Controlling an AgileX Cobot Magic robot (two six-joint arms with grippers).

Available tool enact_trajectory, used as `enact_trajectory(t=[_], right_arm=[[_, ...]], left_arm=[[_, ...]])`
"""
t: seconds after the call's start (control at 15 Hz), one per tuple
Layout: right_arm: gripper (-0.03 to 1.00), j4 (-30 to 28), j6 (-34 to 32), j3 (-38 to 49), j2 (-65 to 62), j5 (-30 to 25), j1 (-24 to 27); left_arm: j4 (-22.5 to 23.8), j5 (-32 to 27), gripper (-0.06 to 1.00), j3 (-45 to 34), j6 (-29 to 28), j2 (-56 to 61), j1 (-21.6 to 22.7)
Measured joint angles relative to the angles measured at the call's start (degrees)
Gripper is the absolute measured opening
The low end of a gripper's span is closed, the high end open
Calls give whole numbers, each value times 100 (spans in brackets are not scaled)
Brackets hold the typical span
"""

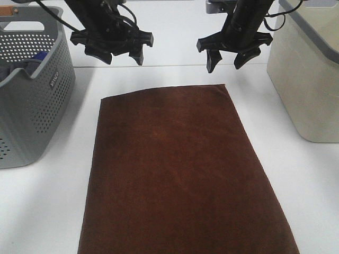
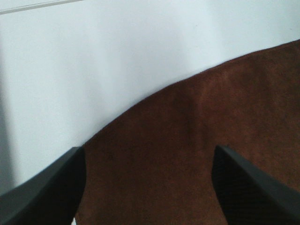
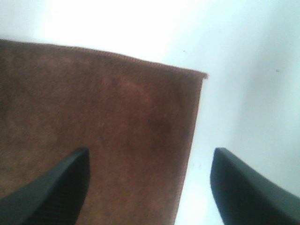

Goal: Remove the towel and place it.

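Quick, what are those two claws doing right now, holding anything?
Left gripper: open, holding nothing, over the towel.
Right gripper: open, holding nothing.

A brown towel [image 1: 180, 174] is laid flat on the white table [image 1: 47, 201], one corner beneath the left end effector [image 1: 123, 58], another beneath the right end effector [image 1: 226, 64]. A grey basket [image 1: 32, 106] is set outside the left one, a beige bin [image 1: 307, 79] outside the right.

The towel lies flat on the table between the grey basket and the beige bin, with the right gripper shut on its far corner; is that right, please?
Not quite: the right gripper is open, jaws wide apart above that corner, as the right wrist view shows. The towel does lie flat on the table between the grey basket and beige bin.
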State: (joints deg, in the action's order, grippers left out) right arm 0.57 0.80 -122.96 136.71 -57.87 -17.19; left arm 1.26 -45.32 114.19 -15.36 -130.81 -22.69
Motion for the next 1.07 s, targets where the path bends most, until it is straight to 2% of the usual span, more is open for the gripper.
enact_trajectory(t=[0.2,0.4,0.8,0.87,0.93,1.07], right_arm=[[64,304,109,-625,762,92,309],[57,665,350,-751,1100,201,447],[54,733,430,-791,1369,453,447],[51,728,435,-791,1375,447,447],[45,699,435,-791,1375,447,447],[23,579,435,-791,1381,435,447]], left_arm=[[6,-206,71,533,0,-493,63],[0,-97,71,642,6,-762,63],[0,-86,71,653,6,-785,63],[0,-86,71,653,6,-785,63],[0,-86,71,653,6,-785,63],[0,-86,71,653,6,-785,63]])
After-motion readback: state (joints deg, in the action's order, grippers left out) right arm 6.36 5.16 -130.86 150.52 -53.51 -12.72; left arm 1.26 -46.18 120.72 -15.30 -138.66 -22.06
